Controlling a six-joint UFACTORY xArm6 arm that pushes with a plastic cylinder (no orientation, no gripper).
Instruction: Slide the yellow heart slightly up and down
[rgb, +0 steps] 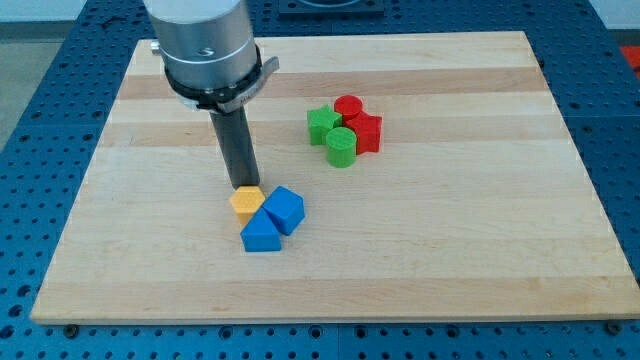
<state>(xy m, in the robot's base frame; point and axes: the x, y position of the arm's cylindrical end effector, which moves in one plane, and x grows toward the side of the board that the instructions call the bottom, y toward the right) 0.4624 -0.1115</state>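
A yellow block (246, 202) lies left of the board's middle; its shape is hard to make out from here. My tip (243, 187) stands right at its upper edge, touching or nearly touching it. A blue block (285, 209) sits against the yellow block's right side. A second blue block (261, 233) sits just below the yellow one. No other yellow block shows; the arm hides part of the board's upper left.
A tight cluster lies right of the middle, toward the view's top: a green block (322, 124), a green cylinder (341, 146), a red cylinder (348, 106) and a red block (366, 131). The wooden board (480, 260) ends on a blue perforated table.
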